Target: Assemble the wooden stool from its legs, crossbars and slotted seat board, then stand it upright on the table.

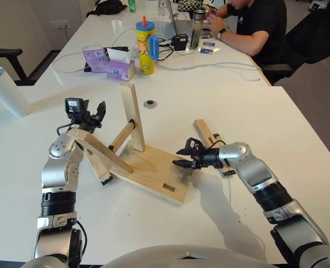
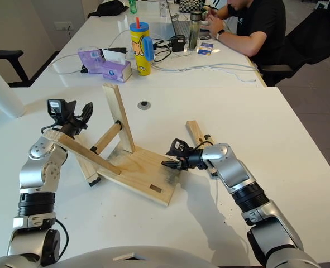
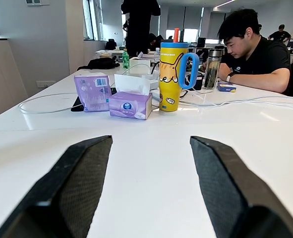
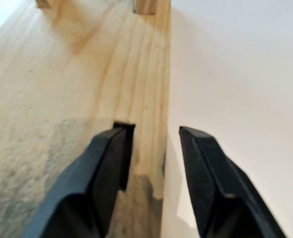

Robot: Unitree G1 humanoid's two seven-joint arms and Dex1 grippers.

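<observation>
Seat board (image 1: 153, 174) lies slot-side up at frame centre for leg fitting; right gripper (image 1: 177, 157), fingers part open, straddles its edge, likely to steady it; left gripper (image 1: 95, 117) part open, empty.

Both head eyes look forward and down over the same table (image 1: 299, 128). The left wrist camera skims it low; the right sits close above the seat board (image 4: 47, 74)

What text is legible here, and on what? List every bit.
Cup: print beside the cartoon, too blurred to read.
Tissue box: small label, unreadable.
Purple pack: print too small.
Small box: blurred.
Seat board: no text.
</observation>
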